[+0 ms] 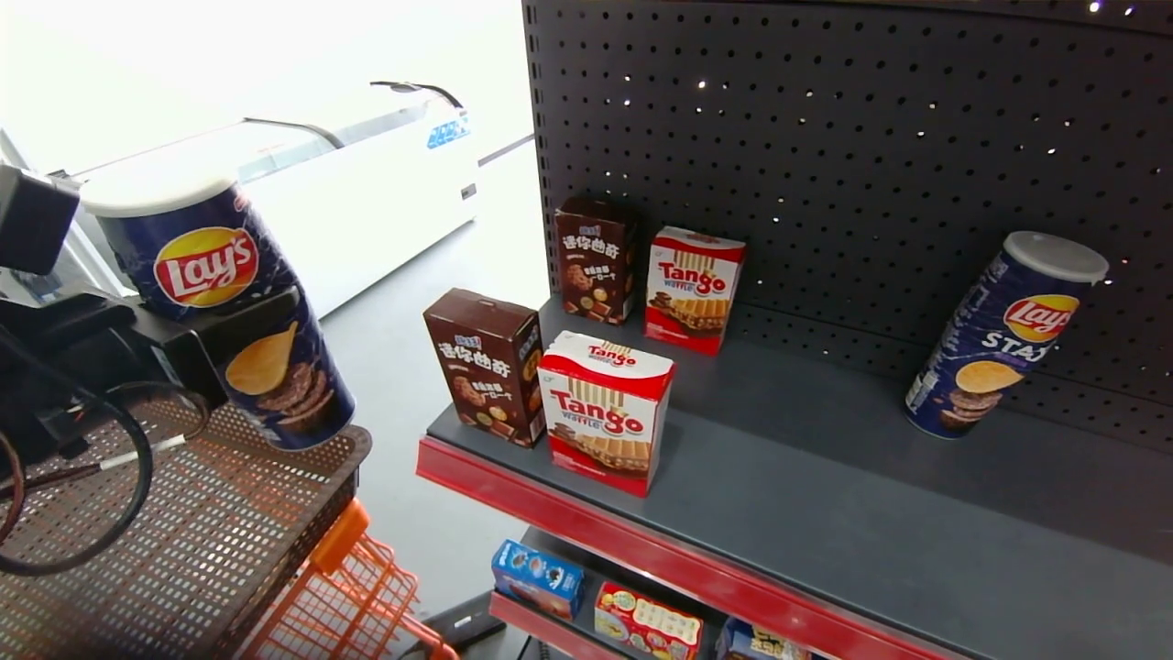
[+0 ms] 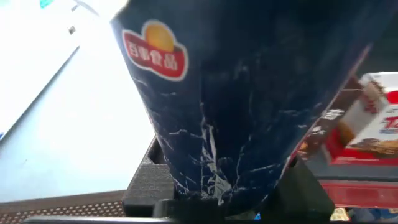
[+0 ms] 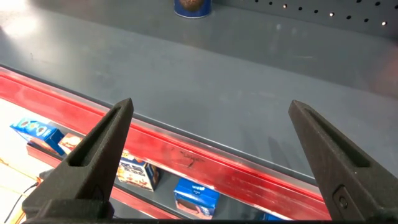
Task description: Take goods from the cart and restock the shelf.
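The left gripper (image 1: 257, 330) pinches the chips can (image 1: 206, 266) above the cart (image 1: 229, 513) — long axis near upright — with the shelf (image 1: 825, 477) off to its right, where the right gripper (image 3: 211, 109) hangs spread and empty.

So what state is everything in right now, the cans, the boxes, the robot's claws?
Held chip can, lid on, clamped in left gripper.
Shelf chip can, lid on, standing free.
Wafer boxes, closed, upright on shelf.
Cookie boxes, closed, upright on shelf.
Right gripper, open, empty.
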`<state>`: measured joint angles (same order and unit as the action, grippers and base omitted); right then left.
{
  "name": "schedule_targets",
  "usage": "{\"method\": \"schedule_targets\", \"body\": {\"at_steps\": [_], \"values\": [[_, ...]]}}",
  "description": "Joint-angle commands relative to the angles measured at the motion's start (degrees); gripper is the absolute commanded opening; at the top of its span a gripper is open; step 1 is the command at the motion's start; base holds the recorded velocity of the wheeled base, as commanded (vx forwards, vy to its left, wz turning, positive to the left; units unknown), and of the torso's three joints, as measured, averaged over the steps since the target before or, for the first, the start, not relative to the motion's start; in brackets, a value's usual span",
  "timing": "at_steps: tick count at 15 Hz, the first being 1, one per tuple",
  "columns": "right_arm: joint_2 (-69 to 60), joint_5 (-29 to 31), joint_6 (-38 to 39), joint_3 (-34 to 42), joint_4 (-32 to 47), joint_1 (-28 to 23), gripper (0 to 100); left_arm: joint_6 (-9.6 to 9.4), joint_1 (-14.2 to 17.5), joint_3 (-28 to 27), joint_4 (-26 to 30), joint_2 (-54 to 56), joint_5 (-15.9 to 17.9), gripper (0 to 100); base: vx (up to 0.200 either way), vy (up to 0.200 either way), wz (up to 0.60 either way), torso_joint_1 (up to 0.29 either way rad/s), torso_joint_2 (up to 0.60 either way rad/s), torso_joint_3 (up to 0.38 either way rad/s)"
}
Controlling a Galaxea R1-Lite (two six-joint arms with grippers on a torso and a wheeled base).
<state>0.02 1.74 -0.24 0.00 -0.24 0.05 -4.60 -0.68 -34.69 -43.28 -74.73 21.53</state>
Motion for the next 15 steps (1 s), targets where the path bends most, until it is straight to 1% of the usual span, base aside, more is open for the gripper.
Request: {"method": "schedule_targets", "body": {"at_steps": [1, 2, 3, 4, 5, 6, 8, 12, 13, 15], "values": [[0.1, 0.0, 0.0, 0.0, 0.0, 0.0, 100, 0.03, -2.9, -0.2, 0.0, 2.0, 0.1, 0, 0.000, 0.000, 0.00, 0.000, 0.00, 0.000], [0.1, 0.0, 0.0, 0.0, 0.0, 0.0, 100, 0.20, -5.8, -0.1, 0.1, 2.0, -0.1, 0, 0.000, 0.000, 0.00, 0.000, 0.00, 0.000], [0.1, 0.0, 0.0, 0.0, 0.0, 0.0, 100, 0.46, -7.6, 0.3, 0.2, 2.4, 0.1, 0, 0.000, 0.000, 0.00, 0.000, 0.00, 0.000], [0.1, 0.0, 0.0, 0.0, 0.0, 0.0, 100, 0.99, -8.5, 0.4, 1.0, 2.9, 0.2, 0, 0.000, 0.000, 0.00, 0.000, 0.00, 0.000], [0.1, 0.0, 0.0, 0.0, 0.0, 0.0, 100, 1.26, -10.0, 0.4, 2.8, 3.4, 0.1, 0, 0.000, 0.000, 0.00, 0.000, 0.00, 0.000], [0.1, 0.0, 0.0, 0.0, 0.0, 0.0, 100, 1.26, -10.7, 0.6, 3.2, 3.6, -0.3, 0, 0.000, 0.000, 0.00, 0.000, 0.00, 0.000], [0.1, 0.0, 0.0, 0.0, 0.0, 0.0, 100, 0.90, -10.9, 0.9, 3.2, 3.9, 0.2, 0, 0.000, 0.000, 0.00, 0.000, 0.00, 0.000], [0.1, 0.0, 0.0, 0.0, 0.0, 0.0, 100, 1.43, -10.8, 0.2, 3.6, 5.6, 0.4, 0, 0.000, 0.000, 0.00, 0.000, 0.00, 0.000], [0.1, 0.0, 0.0, 0.0, 0.0, 0.0, 100, 1.70, -10.5, 0.6, 3.6, 5.8, 2.5, 0, 0.000, 0.000, 0.00, 0.000, 0.00, 0.000], [0.1, 0.0, 0.0, 0.0, 0.0, 0.0, 100, 1.61, -10.8, 0.1, 3.6, 5.8, 3.2, 0, 0.000, 0.000, 0.00, 0.000, 0.00, 0.000]]}}
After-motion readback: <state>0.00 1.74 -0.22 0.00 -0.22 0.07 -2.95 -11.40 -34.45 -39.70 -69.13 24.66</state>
